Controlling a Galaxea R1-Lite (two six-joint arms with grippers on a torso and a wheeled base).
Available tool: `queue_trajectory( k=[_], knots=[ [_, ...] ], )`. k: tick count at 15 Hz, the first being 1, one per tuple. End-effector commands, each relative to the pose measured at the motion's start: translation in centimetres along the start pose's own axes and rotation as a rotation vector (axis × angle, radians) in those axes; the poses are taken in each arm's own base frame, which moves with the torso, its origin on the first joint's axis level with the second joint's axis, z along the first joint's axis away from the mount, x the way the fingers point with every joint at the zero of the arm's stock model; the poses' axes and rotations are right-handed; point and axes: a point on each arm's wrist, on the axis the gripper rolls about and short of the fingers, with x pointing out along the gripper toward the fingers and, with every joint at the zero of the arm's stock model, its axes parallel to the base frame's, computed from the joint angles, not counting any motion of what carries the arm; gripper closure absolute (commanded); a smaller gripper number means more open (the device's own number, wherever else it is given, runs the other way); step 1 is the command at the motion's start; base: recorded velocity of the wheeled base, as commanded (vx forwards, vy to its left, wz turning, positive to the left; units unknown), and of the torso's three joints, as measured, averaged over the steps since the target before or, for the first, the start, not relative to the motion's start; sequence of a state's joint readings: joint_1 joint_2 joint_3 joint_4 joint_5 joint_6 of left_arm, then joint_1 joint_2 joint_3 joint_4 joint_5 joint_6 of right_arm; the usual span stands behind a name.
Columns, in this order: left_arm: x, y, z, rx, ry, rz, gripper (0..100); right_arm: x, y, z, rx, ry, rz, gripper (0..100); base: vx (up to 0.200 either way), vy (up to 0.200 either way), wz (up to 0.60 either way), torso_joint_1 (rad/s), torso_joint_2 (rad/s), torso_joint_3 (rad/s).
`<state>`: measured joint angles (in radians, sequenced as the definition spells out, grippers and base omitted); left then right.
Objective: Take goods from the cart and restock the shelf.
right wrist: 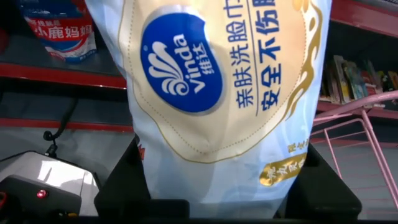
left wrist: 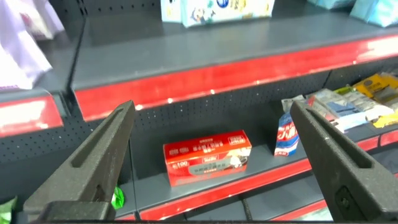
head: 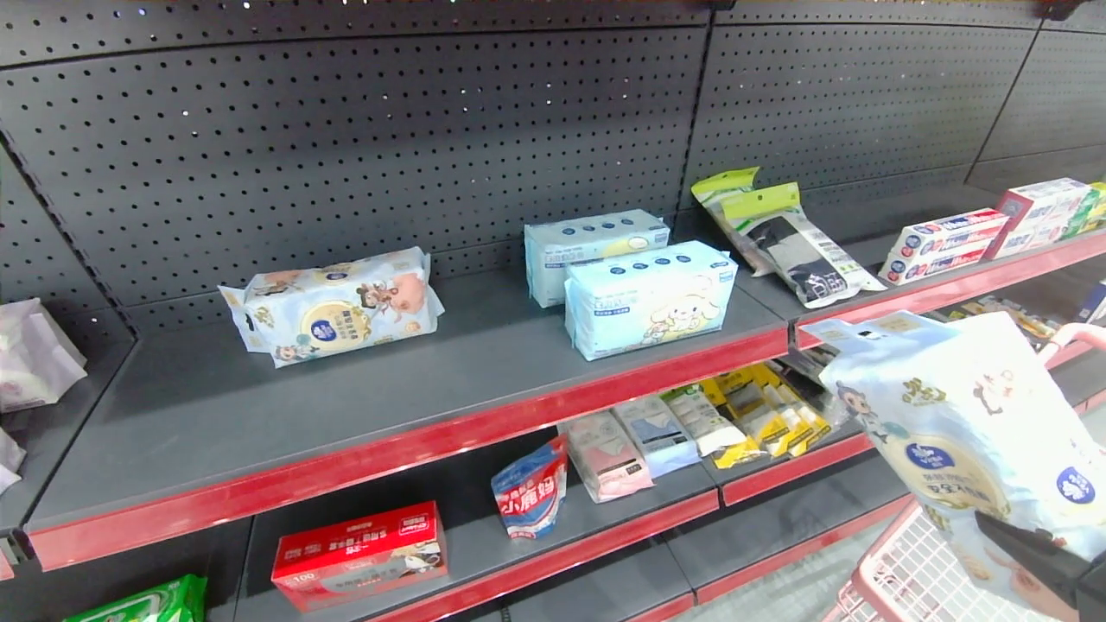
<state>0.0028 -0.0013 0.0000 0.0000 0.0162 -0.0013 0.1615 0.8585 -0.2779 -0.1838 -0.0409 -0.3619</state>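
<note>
My right gripper [head: 1032, 542] [right wrist: 217, 186] is shut on the bottom of a white and pale blue soft pack of wipes [head: 959, 432] [right wrist: 211, 93]. It holds the pack upright at the right, above the pink wire cart [head: 903, 580] and in front of the shelf's lower levels. A matching pack of wipes [head: 330, 307] lies on the grey top shelf [head: 259, 406] towards the left. My left gripper [left wrist: 212, 111] is open with nothing between its fingers [left wrist: 93, 168], level with the shelf's red front edge [left wrist: 205, 78].
Two pale blue tissue packs [head: 648, 295] lie mid-shelf, with a bagged dark item [head: 791, 242] and toothpaste boxes [head: 946, 244] to their right. Below are a red box [head: 359, 553] [left wrist: 207, 155], a blue pouch [head: 531, 488] and several small packs. Grey shelf board lies bare between the wipes and the tissues.
</note>
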Motion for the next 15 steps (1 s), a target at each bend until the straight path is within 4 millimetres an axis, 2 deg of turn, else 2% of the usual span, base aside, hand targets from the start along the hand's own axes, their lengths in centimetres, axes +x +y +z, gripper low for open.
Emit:
queue_trajectory(
  k=[1, 15],
  knots=[
    [0.01, 0.00, 0.00, 0.000, 0.001, 0.001, 0, -0.09, 0.01, -0.04, -0.003, -0.003, -0.002, 100, 0.000, 0.000, 0.00, 0.178, -0.37, -0.203],
    [0.01, 0.00, 0.00, 0.000, 0.001, 0.001, 0, 0.06, -0.18, 0.52, -0.034, -0.012, -0.001, 100, 0.000, 0.000, 0.00, 0.165, -0.34, -0.181]
  ],
)
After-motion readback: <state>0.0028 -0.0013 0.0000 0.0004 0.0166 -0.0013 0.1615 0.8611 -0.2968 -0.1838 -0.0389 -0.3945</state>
